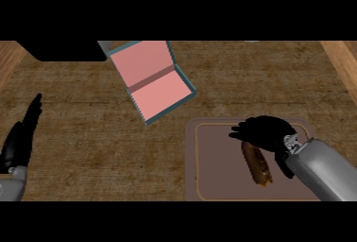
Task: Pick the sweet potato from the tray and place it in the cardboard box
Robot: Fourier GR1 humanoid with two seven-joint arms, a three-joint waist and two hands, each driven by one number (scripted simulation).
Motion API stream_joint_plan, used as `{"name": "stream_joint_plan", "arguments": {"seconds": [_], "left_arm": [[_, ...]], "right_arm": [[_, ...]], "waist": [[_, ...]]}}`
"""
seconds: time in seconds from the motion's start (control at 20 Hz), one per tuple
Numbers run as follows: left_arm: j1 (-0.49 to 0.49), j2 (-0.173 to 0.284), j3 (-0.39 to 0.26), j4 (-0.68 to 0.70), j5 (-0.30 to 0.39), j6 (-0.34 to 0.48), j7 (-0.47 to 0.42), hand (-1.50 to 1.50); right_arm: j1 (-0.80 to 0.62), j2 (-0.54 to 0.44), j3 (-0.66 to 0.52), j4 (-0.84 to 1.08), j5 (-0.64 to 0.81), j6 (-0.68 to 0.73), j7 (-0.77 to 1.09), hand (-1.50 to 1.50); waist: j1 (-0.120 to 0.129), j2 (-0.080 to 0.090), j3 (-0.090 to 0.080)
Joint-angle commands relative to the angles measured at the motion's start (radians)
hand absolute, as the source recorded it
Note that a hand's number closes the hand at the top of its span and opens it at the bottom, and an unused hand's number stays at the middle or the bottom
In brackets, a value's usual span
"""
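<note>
Brown and elongated, the sweet potato (255, 163) lies lengthwise on the tray (209, 160), near its middle, with its upper end hidden under the right hand (265, 132). That hand sits over the vegetable's top end with its fingers (241, 134) stretched out to the left above it, not yet around it. The cardboard box (157, 78), with its pink inner surfaces and blue-grey edging, stands well apart on the tabletop (83, 142), up and to the left of the tray. The left hand (24, 127) rests open at the left edge, fingers straight. The main risk from here looks like the hold itself: the hand sits near one end rather than the middle, so on lifting, the long free end could swing down and twist out of the fingers. The box also sits at an angle, so a carry that comes in low could catch its near rim and push it aside, or leave the sweet potato across the edge.
</note>
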Motion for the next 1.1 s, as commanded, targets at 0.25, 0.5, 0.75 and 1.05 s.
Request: {"name": "stream_joint_plan", "arguments": {"seconds": [0.25,0.5,0.75,1.05], "left_arm": [[-0.014,-0.002,0.063,-0.021,-0.03,-0.049,0.038,0.0],[-0.002,-0.013,0.086,-0.015,-0.042,-0.074,0.008,0.0],[0.001,-0.027,0.097,-0.008,-0.058,-0.079,-0.021,0.0],[0.023,-0.079,0.079,-0.058,-0.104,-0.058,0.015,0.0]], "right_arm": [[0.081,0.068,-0.018,-0.093,0.052,0.047,-0.043,-1.5],[0.081,0.071,-0.014,-0.072,0.108,0.062,-0.024,-1.5],[0.165,0.076,0.03,-0.119,0.182,0.068,0.068,-1.5],[0.18,0.104,0.006,0.001,0.255,-0.062,0.043,1.5]], "waist": [[-0.001,0.0,0.0],[0.002,0.0,0.0],[-0.001,0.0,0.0],[0.002,0.001,0.0]]}}
